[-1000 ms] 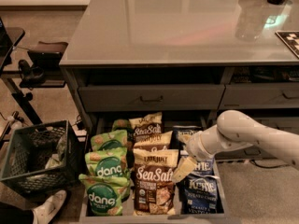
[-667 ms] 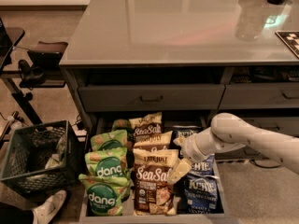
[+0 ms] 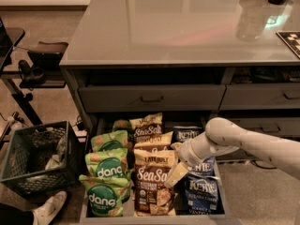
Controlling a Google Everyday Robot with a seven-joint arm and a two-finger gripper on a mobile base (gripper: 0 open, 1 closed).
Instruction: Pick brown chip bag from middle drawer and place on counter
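Found gripper [image 3: 177, 175] low in open middle drawer [image 3: 154, 218], at 3 o'clock edge of front brown chip bag [image 3: 151, 184]; fingers apart. Bag upright in centre lane: green dang bags [image 3: 108, 170] at 9 o'clock, blue Kettle bags [image 3: 200, 191] at 3. Counter [image 3: 178, 27] at 12.

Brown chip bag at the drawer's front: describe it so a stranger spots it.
Below the glossy grey counter, the dark-grey middle drawer stands open. Frontmost in its centre lane lies the dark brown chip bag with white Sea Salt script, between green dang bags and blue Kettle bags, the pale gripper at its right edge.
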